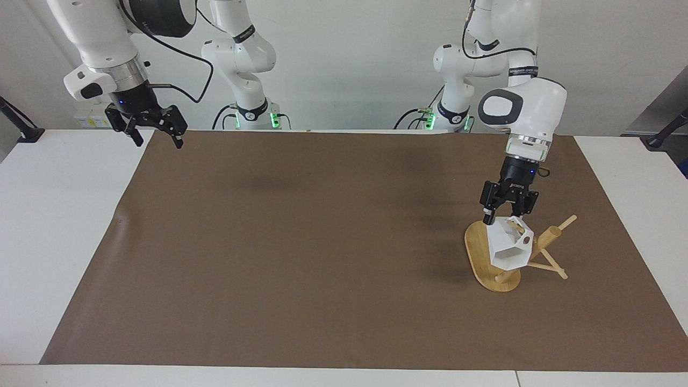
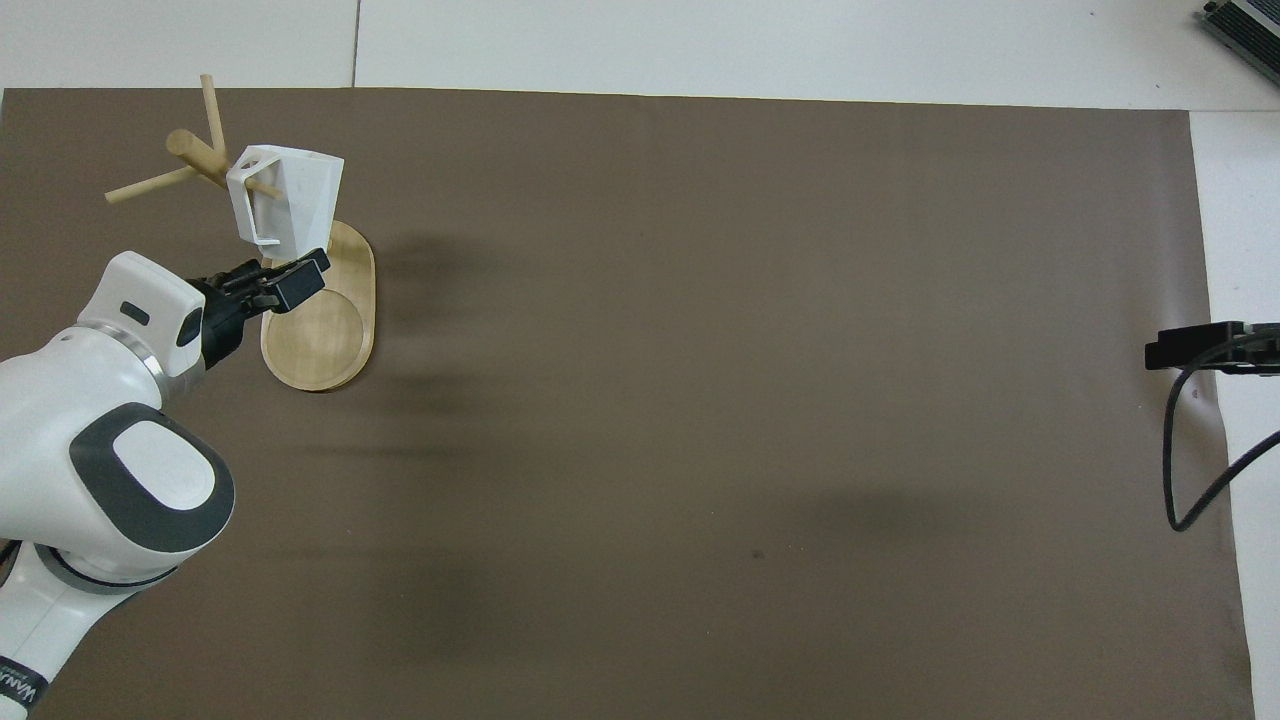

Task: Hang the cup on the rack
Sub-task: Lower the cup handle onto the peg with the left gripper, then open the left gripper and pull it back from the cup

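Observation:
The white faceted cup [image 1: 509, 248] [image 2: 290, 195] hangs tilted on the bamboo rack [image 1: 547, 237] [image 2: 196, 156], with a thin peg passing through its handle. The rack's oval base [image 1: 477, 252] [image 2: 322, 325] lies on the brown mat toward the left arm's end of the table. My left gripper [image 1: 504, 218] [image 2: 284, 276] hovers just over the cup's upper edge, open, holding nothing. My right gripper [image 1: 157, 137] [image 2: 1162, 353] waits raised over the mat's corner near its own base, open and empty.
The brown mat [image 1: 301, 242] covers most of the white table [image 1: 59, 215]. A black cable [image 2: 1185, 470] trails from the right gripper at the mat's edge. Black clamp stands [image 1: 21, 126] sit at the table's corners nearest the robots.

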`<state>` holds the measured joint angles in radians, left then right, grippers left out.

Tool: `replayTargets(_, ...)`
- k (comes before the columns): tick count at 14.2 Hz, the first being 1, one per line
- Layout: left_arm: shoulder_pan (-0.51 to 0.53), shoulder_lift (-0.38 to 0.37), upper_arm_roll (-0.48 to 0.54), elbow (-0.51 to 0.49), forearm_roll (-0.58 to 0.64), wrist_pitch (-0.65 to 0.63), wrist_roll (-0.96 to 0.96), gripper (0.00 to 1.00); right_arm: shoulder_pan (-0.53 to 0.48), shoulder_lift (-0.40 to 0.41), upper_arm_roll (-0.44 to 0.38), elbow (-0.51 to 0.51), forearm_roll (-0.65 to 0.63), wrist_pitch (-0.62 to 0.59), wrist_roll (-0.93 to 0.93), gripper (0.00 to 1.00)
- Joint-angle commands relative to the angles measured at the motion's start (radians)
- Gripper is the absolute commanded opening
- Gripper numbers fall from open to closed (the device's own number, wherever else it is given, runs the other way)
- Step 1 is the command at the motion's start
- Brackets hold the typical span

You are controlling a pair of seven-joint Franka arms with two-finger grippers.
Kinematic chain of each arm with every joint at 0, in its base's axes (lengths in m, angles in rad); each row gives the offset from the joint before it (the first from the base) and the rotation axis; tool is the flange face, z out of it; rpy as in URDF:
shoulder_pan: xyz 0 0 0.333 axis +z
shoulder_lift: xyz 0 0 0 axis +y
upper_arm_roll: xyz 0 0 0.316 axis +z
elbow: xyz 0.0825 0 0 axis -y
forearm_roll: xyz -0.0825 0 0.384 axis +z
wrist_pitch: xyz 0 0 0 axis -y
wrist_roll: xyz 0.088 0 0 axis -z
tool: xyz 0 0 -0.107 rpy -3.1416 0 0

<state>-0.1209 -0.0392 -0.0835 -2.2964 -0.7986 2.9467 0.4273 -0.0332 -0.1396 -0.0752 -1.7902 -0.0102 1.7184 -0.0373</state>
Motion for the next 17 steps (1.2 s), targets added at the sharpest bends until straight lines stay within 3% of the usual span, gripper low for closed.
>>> replayTargets(1,0.027,0.022,-0.004,0.04,-0.004,-0.018,0.013,1.0,-0.005,-0.023,0.002,-0.023,0.018,0.007,-0.02,1.0)
replayTargets(6,0.046,-0.02,0.004,0.044,0.022,-0.102,0.027,1.0,-0.005,-0.023,0.002,-0.023,0.018,0.006,-0.02,1.0)
replayTargets(10,0.136,-0.083,0.005,0.073,0.203,-0.277,0.024,1.0,-0.005,-0.023,0.002,-0.023,0.018,0.007,-0.02,1.0)
replayTargets(14,0.234,-0.084,0.004,0.274,0.414,-0.645,-0.008,1.0,-0.005,-0.023,0.002,-0.023,0.018,0.007,-0.02,1.0)
replayTargets(17,0.241,-0.085,0.005,0.395,0.583,-0.841,-0.109,1.0,-0.005,-0.024,0.002,-0.021,0.018,0.007,-0.02,1.0)
